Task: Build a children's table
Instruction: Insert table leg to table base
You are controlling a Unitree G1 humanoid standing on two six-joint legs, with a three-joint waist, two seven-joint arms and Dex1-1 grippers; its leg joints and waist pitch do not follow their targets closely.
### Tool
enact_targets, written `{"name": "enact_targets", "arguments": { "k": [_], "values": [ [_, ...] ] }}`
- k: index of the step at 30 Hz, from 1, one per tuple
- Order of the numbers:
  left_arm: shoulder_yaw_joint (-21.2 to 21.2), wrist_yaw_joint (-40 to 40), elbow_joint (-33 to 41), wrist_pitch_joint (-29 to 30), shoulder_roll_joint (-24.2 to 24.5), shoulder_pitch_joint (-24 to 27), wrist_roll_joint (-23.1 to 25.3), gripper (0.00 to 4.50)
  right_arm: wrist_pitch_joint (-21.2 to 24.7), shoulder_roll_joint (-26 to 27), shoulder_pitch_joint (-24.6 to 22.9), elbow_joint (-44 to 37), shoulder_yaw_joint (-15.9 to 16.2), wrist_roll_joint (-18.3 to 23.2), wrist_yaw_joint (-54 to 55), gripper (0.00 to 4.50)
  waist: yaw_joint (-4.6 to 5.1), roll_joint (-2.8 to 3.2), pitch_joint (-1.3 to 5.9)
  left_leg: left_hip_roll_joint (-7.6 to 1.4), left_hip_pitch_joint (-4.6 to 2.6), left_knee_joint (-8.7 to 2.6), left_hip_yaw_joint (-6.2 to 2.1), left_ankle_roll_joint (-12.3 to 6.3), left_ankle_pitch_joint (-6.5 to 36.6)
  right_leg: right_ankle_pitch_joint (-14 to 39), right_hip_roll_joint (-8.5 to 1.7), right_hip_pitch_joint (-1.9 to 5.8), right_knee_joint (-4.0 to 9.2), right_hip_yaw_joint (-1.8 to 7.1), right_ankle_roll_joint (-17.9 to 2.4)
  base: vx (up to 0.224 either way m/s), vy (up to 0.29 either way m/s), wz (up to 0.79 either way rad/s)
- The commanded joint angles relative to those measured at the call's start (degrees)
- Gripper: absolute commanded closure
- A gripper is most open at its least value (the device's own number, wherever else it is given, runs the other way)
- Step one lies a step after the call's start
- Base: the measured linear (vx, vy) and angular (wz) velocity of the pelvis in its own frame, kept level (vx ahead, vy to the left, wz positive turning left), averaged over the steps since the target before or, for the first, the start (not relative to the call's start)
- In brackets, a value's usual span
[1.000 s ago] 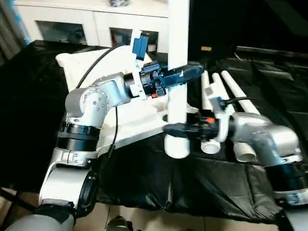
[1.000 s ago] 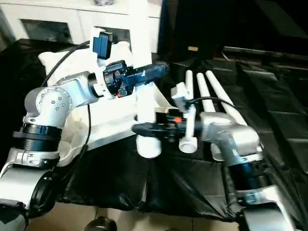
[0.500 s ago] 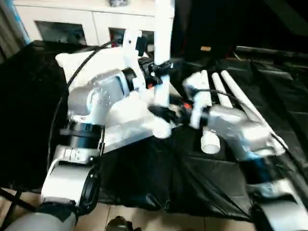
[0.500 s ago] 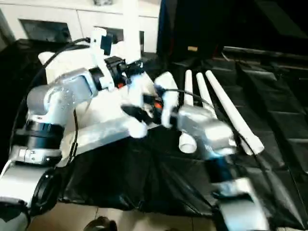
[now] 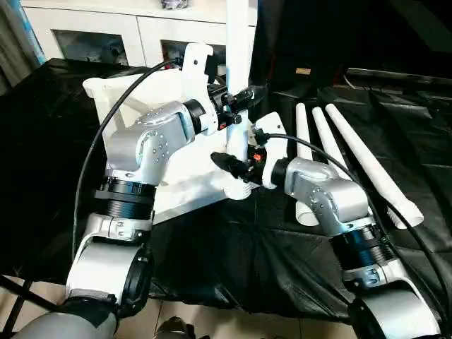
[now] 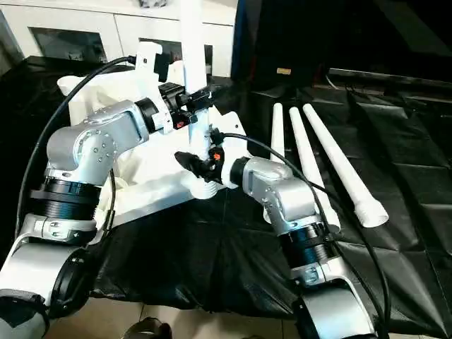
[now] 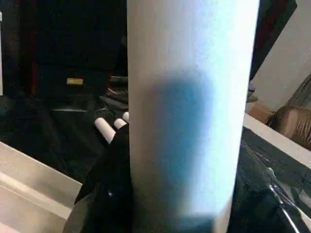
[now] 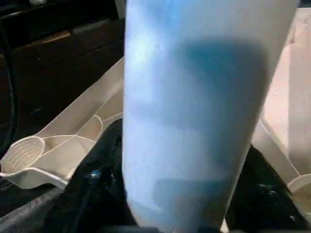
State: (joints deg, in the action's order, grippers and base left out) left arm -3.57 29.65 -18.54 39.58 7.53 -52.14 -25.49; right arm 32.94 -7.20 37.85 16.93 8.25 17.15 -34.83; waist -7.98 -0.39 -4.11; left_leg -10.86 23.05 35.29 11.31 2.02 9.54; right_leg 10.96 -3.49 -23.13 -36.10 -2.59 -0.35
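- Progress, as you would have judged it: early. One leg (image 5: pixel 238 56) stood upright at the near right corner of the tabletop (image 5: pixel 127 92), its foot at or in the corner socket (image 5: pixel 237 189); whether it was fully seated you could not tell.
- Left to do: three legs (image 5: pixel 353 155) lay loose on the black cloth (image 5: pixel 233 261) off the tabletop's right edge, side by side and near one another, wide ends towards you. Three sockets were yet to be filled.
- Left gripper (image 5: pixel 240 99): clamped on the upright leg, partway up; the left wrist view had black fingers (image 7: pixel 109 184) on either side of the tube.
- Right gripper (image 5: pixel 236 166): clamped low on the same leg, just above the socket; fingers (image 8: pixel 95 189) flanked the tube in the right wrist view.
- Tabletop: white moulded plastic, rectangular, lying underside up on the cloth; thin ribs and a rounded, ridged corner cup (image 8: pixel 22 150) showed.
- Legs: white, smooth, long tapered tubes, hollow at the wide end.
- Cloth: black, glossy, creased, draped over the worktop's front edge.
- Behind the worktop's far edge: a white cabinet (image 5: pixel 127 32) with glass doors.
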Motion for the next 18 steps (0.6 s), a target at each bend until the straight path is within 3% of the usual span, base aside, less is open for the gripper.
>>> {"name": "enact_targets", "arguments": {
  "k": [1, 2, 3, 5, 7, 15, 18],
  "values": [
    [0.1, 0.0, 1.5, 0.2, 0.0, -1.4, 0.2, 2.33, -0.5, -0.3, 0.4, 0.3, -1.3, -0.1, 0.2, 2.42, 0.38, 0.56, 4.85, -2.41, -2.11, -4.53, -1.64, 3.87, 11.0, 6.1, -4.72, 2.55, 3.90, 2.49, -10.7, 0.000, 0.000, 0.00],
    [-0.5, -0.7, 1.2, 0.4, -0.2, -1.5, -0.1, 2.33, -0.5, -0.4, 0.4, 0.2, -1.5, 0.3, -0.1, 2.42, 0.40, 0.61, 4.84, -2.36, -2.05, -4.52, -1.65, 3.85, 11.0, 6.0, -4.71, 2.61, 3.88, 2.48, -10.7, 0.000, 0.000, 0.00],
    [-0.8, -0.8, 0.9, 1.0, -0.1, -1.6, -0.3, 1.98, -0.6, -0.6, 0.2, 0.0, -1.8, 0.7, -0.6, 2.52, 0.41, 0.60, 4.85, -2.36, -2.10, -4.52, -1.62, 3.81, 11.2, 6.0, -4.70, 2.60, 3.94, 2.49, -10.7, 0.000, 0.000, 0.00],
    [-1.9, -0.3, 0.3, 1.5, -0.1, -1.6, -1.7, 1.96, -0.8, -1.1, -0.2, -0.9, -2.3, 2.0, -2.4, 2.56, 0.37, 0.74, 4.86, -2.35, -2.11, -4.48, -1.64, 3.78, 11.1, 5.9, -4.69, 2.61, 3.89, 2.47, -10.8, 0.000, 0.000, 0.00],
    [-1.9, 3.2, -0.3, 1.8, 0.5, -1.4, -3.3, 1.65, -0.7, -1.9, -1.3, -3.9, -2.9, 5.2, -7.2, 2.61, 0.35, 0.57, 4.85, -2.33, -2.08, -4.47, -1.63, 3.38, 11.4, 5.7, -4.68, 2.73, 3.96, 2.44, -11.0, 0.000, 0.000, 0.00],
    [-0.2, 21.1, 4.6, 7.7, 4.1, 1.9, -12.4, 1.52, 4.5, -7.6, -5.3, -14.0, -2.8, 16.0, -24.4, 2.62, 0.04, 0.31, 4.69, -2.42, -1.94, -4.42, -1.54, 1.51, 11.0, 6.6, -4.78, 2.82, 3.91, 2.37, -12.6, 0.000, 0.000, 0.00],
    [1.0, 23.8, 6.2, 7.9, 4.9, 2.8, -13.1, 1.52, 5.7, -9.4, -5.8, -15.2, -1.9, 16.9, -27.2, 2.62, 0.03, 0.34, 4.53, -2.47, -2.03, -4.47, -1.51, 1.76, 12.1, 10.0, -4.82, 2.63, 4.31, 2.43, -12.0, 0.000, 0.000, 0.00]
  ]
}}
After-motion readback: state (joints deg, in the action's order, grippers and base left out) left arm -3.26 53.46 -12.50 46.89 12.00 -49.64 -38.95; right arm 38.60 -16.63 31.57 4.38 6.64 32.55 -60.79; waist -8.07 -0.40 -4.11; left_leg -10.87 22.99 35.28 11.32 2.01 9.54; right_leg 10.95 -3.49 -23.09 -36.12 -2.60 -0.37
